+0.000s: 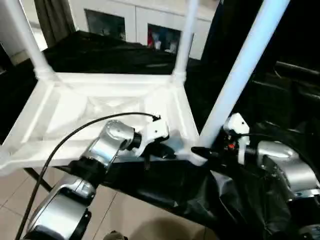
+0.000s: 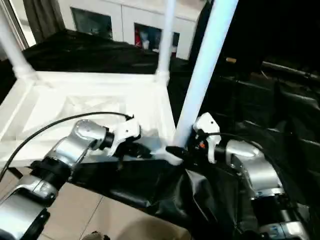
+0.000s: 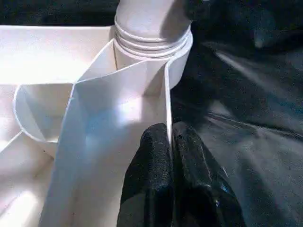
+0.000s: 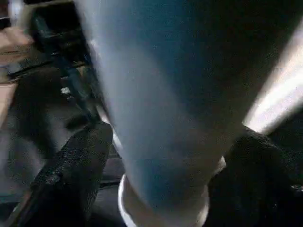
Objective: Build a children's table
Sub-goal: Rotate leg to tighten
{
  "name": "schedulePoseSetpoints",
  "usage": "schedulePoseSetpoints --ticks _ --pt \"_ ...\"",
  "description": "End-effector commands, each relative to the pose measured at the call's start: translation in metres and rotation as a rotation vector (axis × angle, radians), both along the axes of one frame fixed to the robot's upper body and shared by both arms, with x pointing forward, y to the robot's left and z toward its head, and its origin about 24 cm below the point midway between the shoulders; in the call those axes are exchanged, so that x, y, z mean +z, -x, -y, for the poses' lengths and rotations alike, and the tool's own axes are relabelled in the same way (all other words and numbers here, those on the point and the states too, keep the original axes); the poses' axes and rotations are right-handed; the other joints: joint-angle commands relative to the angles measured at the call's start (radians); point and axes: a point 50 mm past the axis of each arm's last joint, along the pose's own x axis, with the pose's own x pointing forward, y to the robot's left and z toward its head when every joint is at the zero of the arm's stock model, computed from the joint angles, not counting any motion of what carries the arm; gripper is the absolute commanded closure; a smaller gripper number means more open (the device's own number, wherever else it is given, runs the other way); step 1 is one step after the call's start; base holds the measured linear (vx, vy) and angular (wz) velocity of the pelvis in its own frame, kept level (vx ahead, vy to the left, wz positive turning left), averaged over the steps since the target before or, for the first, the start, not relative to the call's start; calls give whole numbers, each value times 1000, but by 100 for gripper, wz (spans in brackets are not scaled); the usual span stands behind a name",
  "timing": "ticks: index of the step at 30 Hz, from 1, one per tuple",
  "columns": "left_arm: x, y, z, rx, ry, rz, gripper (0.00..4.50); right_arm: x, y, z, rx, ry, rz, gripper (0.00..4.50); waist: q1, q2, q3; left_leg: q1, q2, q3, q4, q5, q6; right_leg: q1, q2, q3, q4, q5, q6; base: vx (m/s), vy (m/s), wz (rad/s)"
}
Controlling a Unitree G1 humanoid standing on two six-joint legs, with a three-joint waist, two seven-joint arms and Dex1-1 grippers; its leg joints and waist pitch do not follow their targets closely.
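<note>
Both silver forearms reach forward: the left pincer [image 3: 171, 142] pinches the upturned tabletop's [image 1: 75, 107] near rim, the right pincer [image 4: 165, 156] grips a tilted leg [image 1: 240, 70] at its corner socket.

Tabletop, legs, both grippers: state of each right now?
Tabletop: upside down, ribbed underside up, on black-covered surface.
Far legs: two standing upright in corner sockets.
Near-right leg: seated in its socket, leaning.
Left gripper: fingers shut on tabletop's side wall.
Right gripper: fingers around near-right leg's base.
</note>
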Motion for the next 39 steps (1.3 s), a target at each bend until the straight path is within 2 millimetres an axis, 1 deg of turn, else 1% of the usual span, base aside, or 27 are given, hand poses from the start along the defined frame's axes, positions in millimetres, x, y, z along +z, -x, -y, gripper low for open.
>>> schedulePoseSetpoints --ticks 1,2,3,5,7,9,10,11,13,16,17,18,19,20,21,22,23,28,30,31,33,34,35,36,37,38,39 --pt "8 5 7 -89 26 -1 450 2 5 0 66 14 -15 65 0 -6 -63 14 27 -2 -66 -231 50 49 -51 39 -74 -212 -218 0 0 0" --pt "8 5 6 -90 25 -2 450 1 5 0 78 20 -18 65 0 -5 -63 14 27 -1 -66 -227 50 47 -51 40 -75 -213 -218 0 0 0" --pt "8 5 6 -90 25 -2 450 1 5 0 78 20 -18 80 0 -5 -63 13 27 -1 -66 -225 50 47 -50 40 -75 -211 -218 0 0 0" --pt "9 6 4 -84 25 2 450 1 6 0 90 27 -22 99 1 -9 -64 12 27 -2 -66 -214 48 48 -50 39 -71 -201 -219 0 0 0" --pt "9 5 4 -78 28 5 450 -2 6 0 104 48 -23 102 0 -11 -65 12 26 -1 -65 -203 50 48 -50 39 -70 -189 -219 0 0 0" --pt "9 6 4 -77 29 4 450 -4 7 0 113 63 -23 141 0 -11 -65 12 26 -1 -64 -191 52 48 -50 39 -68 -172 -223 0 0 0" --pt "9 6 4 -76 31 4 450 -4 7 0 114 64 -25 143 0 -12 -64 11 25 0 -63 -190 55 48 -49 39 -68 -173 -223 0 0 0" --pt "9 6 4 -76 32 4 450 -5 7 0 116 68 -27 143 0 -11 -63 11 25 -1 -64 -192 55 49 -50 39 -69 -179 -222 0 0 0" --pt "9 7 3 -75 32 4 450 -7 7 0 119 84 -27 177 -1 -11 -64 12 25 0 -63 -190 55 48 -49 39 -69 -176 -222 0 0 0" --pt "9 7 3 -76 31 3 450 -8 7 0 118 86 -26 189 0 -7 -64 13 25 -1 -63 -189 56 48 -49 39 -68 -167 -226 0 0 0" --pt "9 8 3 -76 31 3 450 -8 7 0 116 83 -26 206 -1 -9 -65 12 25 0 -62 -187 58 49 -47 39 -67 -158 -228 0 0 0" --pt "9 8 3 -76 30 2 450 -8 7 -1 114 81 -25 219 -1 -6 -64 13 25 0 -62 -187 58 48 -48 39 -67 -156 -229 0 0 0" --pt "9 8 3 -76 30 2 450 -8 7 -1 114 81 -25 219 -2 -7 -64 12 24 0 -62 -188 58 49 -47 39 -67 -154 -229 0 0 0" --pt "9 8 2 -76 30 2 450 -8 8 -1 114 79 -25 230 -1 -6 -64 14 24 0 -62 -192 58 49 -47 39 -67 -159 -230 0 0 0" --pt "9 8 2 -76 29 2 450 -8 8 -1 114 78 -25 230 -2 -4 -62 13 24 0 -63 -196 57 48 -47 40 -68 -163 -230 0 0 0" --pt "9 8 2 -75 28 1 450 -8 9 -2 116 76 -27 237 -2 -6 -63 13 24 0 -63 -198 56 49 -47 39 -69 -165 -228 0 0 0" --pt "9 8 2 -75 27 0 450 -9 9 -2 117 74 -29 245 -1 -5 -63 14 24 -1 -63 -196 56 49 -47 39 -68 -160 -230 0 0 0" --pt "8 7 2 -71 29 -5 450 -13 12 -2 102 48 -44 253 -1 -3 -62 14 24 0 -63 -201 55 49 -46 40 -68 -149 -235 0 0 0" --pt "7 6 4 -51 38 -5 450 -18 11 -4 48 9 -63 254 -2 -3 -61 12 24 -2 -64 -205 54 49 -46 39 -68 -152 -236 0 0 0" --pt "7 6 5 -40 41 -4 450 -20 11 -4 25 -3 -69 254 -2 -3 -61 13 24 -1 -65 -210 52 49 -46 39 -69 -159 -234 0 0 0" --pt "4 -1 11 49 30 15 450 -29 4 -6 -106 -24 -66 254 -5 -3 -58 15 23 -2 -68 -244 37 45 -47 38 -76 -218 -223 0 0 0" --pt "2 -6 14 101 22 35 450 -33 1 -7 -173 -30 -64 254 -9 -3 -54 16 21 -1 -70 -275 24 40 -47 37 -84 -281 -209 0 0 0" --pt "1 -13 21 187 17 60 450 -39 -5 -12 -282 -35 -57 254 -11 -2 -53 18 18 -2 -69 -306 7 35 -49 37 -90 -355 -187 0 0 0" --pt "1 -14 22 198 17 62 450 -40 -6 -12 -295 -36 -56 254 -10 -4 -53 21 19 -6 -70 -314 -4 38 -51 34 -95 -391 -173 0 0 0" --pt "0 -18 28 256 19 72 450 -43 -10 -17 -374 -41 -59 254 -10 -3 -53 20 18 -8 -73 -321 -9 37 -51 35 -99 -423 -154 0 0 0" --pt "0 -22 37 324 24 78 450 -47 -14 -26 -470 -50 -65 255 -12 0 -51 21 19 -11 -76 -336 -17 35 -51 34 -101 -441 -145 0 0 0" --pt "0 -23 40 347 26 79 450 -48 -16 -29 -505 -53 -68 255 -14 -1 -51 22 18 -10 -75 -342 -20 32 -49 34 -103 -449 -139 0 0 0"
